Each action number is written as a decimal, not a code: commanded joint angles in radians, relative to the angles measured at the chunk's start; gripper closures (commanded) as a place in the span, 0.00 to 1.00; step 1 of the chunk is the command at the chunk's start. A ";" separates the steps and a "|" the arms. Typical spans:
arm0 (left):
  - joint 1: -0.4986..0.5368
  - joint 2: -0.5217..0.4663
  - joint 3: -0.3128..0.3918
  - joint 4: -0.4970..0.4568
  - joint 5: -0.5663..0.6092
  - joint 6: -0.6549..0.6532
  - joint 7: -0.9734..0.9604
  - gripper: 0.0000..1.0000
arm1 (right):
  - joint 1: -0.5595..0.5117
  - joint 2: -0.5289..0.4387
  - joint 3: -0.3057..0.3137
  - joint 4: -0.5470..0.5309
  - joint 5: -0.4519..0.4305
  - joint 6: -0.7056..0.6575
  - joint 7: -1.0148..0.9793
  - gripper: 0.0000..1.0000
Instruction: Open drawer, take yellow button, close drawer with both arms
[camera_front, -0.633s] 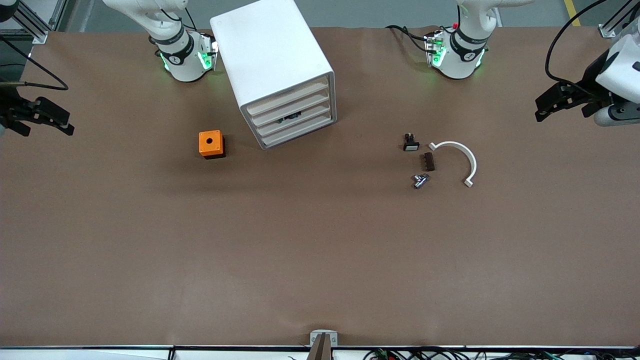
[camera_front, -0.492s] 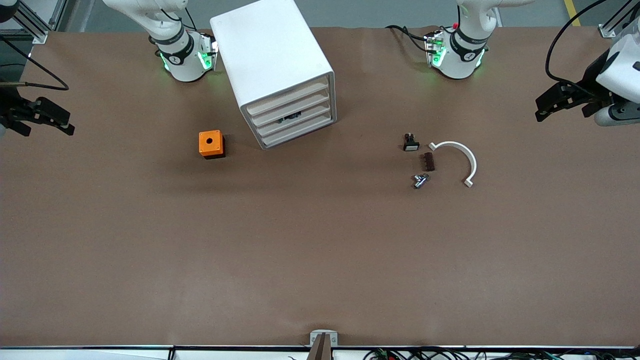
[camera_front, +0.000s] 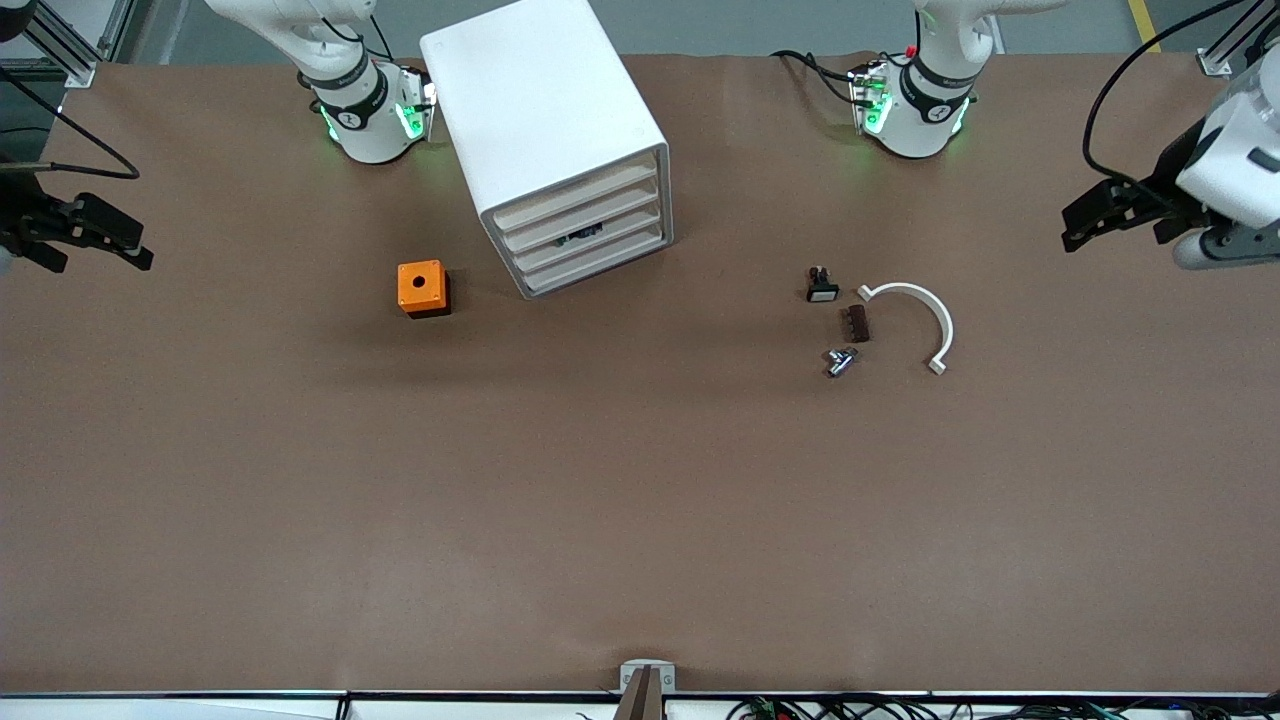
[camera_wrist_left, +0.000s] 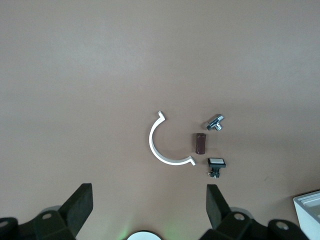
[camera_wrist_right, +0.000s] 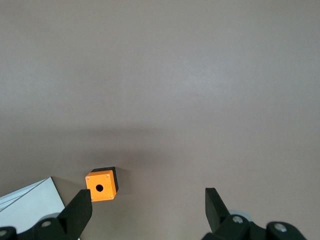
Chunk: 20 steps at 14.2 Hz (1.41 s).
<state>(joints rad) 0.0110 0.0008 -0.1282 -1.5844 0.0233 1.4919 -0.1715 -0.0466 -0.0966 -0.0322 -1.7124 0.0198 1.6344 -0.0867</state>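
Note:
The white cabinet (camera_front: 545, 120) stands between the two arm bases, its four slat-front drawers (camera_front: 578, 228) all shut and facing the front camera. A small dark thing shows between the slats (camera_front: 581, 237); I cannot tell what it is. The button is hidden. My left gripper (camera_front: 1070, 228) hangs open and empty over the left arm's end of the table; its fingers (camera_wrist_left: 80, 205) are wide apart. My right gripper (camera_front: 140, 248) hangs open and empty over the right arm's end; its fingers (camera_wrist_right: 79, 212) are wide apart.
An orange cube box with a round hole (camera_front: 422, 288) sits beside the cabinet, also in the right wrist view (camera_wrist_right: 102, 184). Toward the left arm's end lie a small black part with white face (camera_front: 822, 286), a brown block (camera_front: 855, 323), a metal fitting (camera_front: 840, 361) and a white arc (camera_front: 915, 318).
My left gripper has drifted slightly toward the middle of the table. My right gripper has barely shifted. Nothing on the table moved.

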 joint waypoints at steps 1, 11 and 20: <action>-0.009 0.099 -0.001 0.032 -0.008 0.000 -0.006 0.00 | -0.024 -0.025 0.015 -0.018 0.014 -0.002 0.001 0.00; -0.126 0.389 -0.007 0.082 -0.202 0.044 -0.806 0.00 | -0.019 -0.025 0.020 -0.019 -0.026 0.009 -0.002 0.00; -0.353 0.571 -0.007 0.127 -0.396 0.039 -1.615 0.00 | -0.021 -0.025 0.020 -0.019 -0.026 0.002 0.001 0.00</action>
<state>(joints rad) -0.3168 0.5378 -0.1403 -1.4892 -0.2988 1.5491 -1.6497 -0.0466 -0.0982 -0.0296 -1.7137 0.0024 1.6359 -0.0868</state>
